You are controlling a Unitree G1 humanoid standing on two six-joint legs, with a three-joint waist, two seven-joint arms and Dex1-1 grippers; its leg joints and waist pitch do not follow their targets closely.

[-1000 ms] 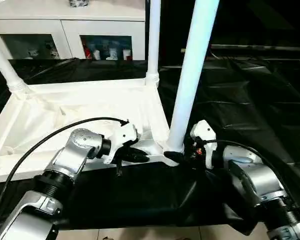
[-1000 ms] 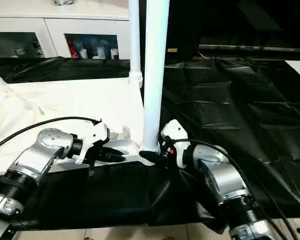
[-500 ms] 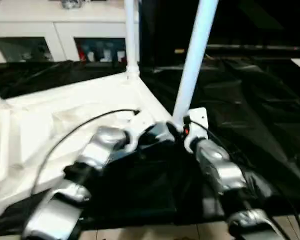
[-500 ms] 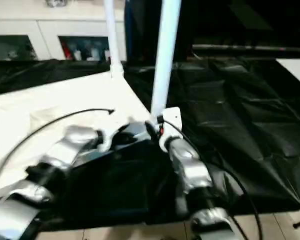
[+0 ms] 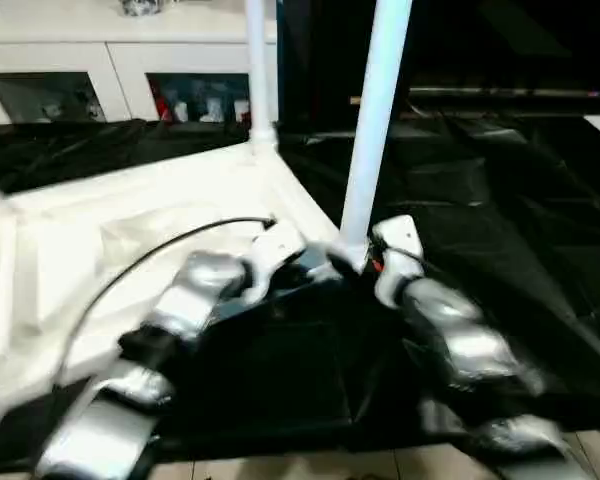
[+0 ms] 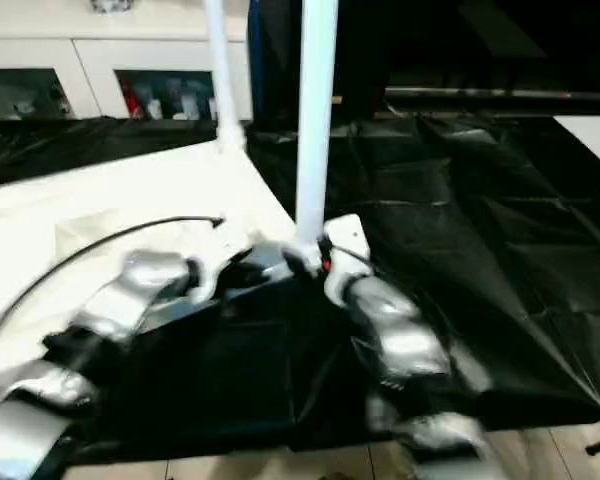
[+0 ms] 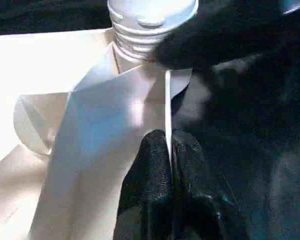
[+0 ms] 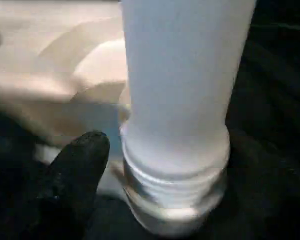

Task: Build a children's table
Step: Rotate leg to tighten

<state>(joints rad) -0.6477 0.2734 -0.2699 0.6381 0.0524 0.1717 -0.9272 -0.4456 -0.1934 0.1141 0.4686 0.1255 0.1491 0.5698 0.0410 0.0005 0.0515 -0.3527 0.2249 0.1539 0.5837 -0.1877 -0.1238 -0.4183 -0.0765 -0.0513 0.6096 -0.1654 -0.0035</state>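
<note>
Since a second ago your two grippers have drawn together at the near corner of the tabletop (image 5: 130, 225), though the head camera has swung as well. You see the left gripper (image 7: 168, 150) pinching the tabletop's raised rim, fingers closed on the thin edge just beside the corner socket. Your right gripper (image 8: 155, 165) sits at the threaded base of the near leg (image 5: 375, 120), fingers on either side of it. That leg stands upright in the socket; another leg (image 5: 257, 70) rises at the tabletop's far corner, before the cabinet (image 5: 120, 70)
</note>
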